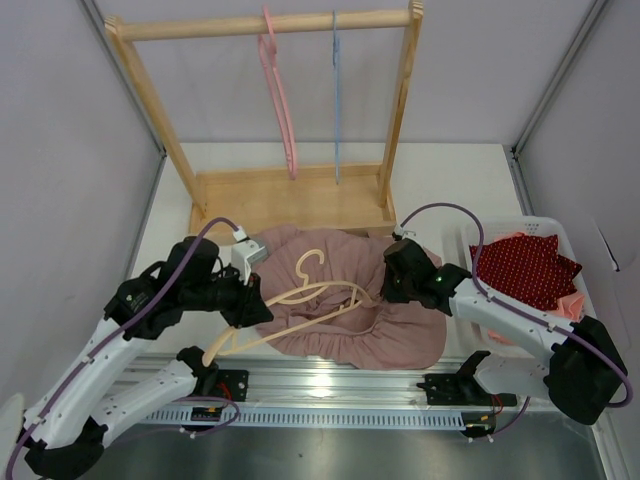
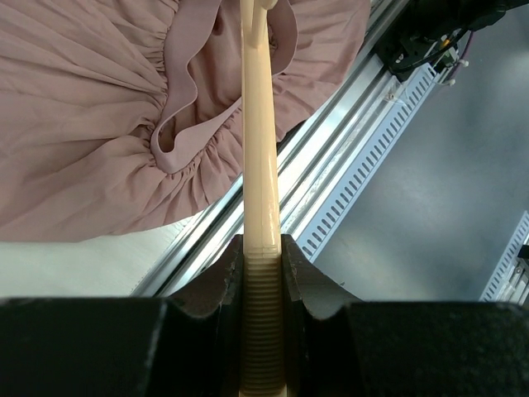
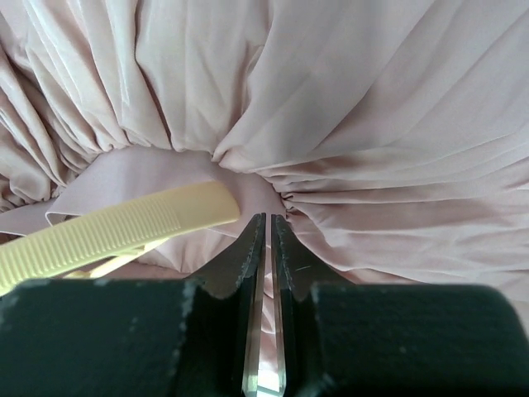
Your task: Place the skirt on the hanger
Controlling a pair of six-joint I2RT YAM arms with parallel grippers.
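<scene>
Left claw (image 2: 263,245) is pinching the cream hanger's (image 2: 258,124) ridged end. Right claw (image 3: 264,225) is sitting almost pressed together at the pink skirt's (image 3: 355,107) waistband; fabric grip unclear.

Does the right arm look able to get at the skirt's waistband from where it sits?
Probably yes: the right gripper sits at the waistband, beside the end of the cream hanger, nothing between. Its jaws are nearly shut, though.

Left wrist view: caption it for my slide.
Left tool clamps the cream hanger by its ribbed end, over the pink skirt.
</scene>
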